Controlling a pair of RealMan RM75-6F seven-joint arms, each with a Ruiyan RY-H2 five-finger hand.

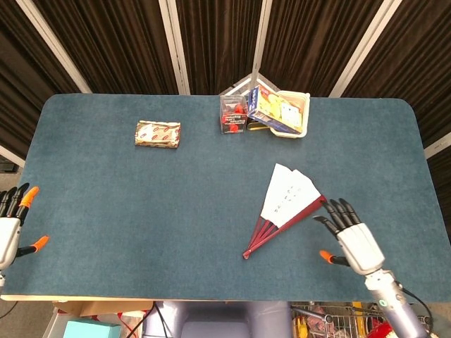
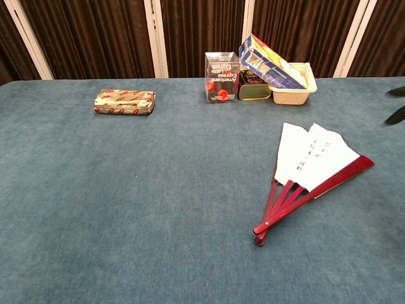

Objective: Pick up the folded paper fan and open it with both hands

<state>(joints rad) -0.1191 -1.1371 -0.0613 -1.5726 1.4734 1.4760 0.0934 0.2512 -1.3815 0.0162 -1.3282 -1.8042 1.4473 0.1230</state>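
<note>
A paper fan [image 1: 285, 205] [image 2: 308, 170] with red ribs and white leaves lies partly spread on the blue table, right of centre, its pivot toward the front. My right hand [image 1: 352, 239] hovers just right of the fan, fingers spread, holding nothing; in the chest view only its dark fingertips [image 2: 397, 114] show at the right edge. Off the table's left edge, my left hand [image 1: 10, 225] stays open with nothing in it, well away from the fan.
At the back centre stand a clear plastic box [image 1: 232, 114] [image 2: 221, 77] and a cream tray [image 1: 299, 120] [image 2: 297, 92] with a blue-yellow carton leaning in it. A foil-wrapped packet [image 1: 158, 134] [image 2: 124, 101] lies at the back left.
</note>
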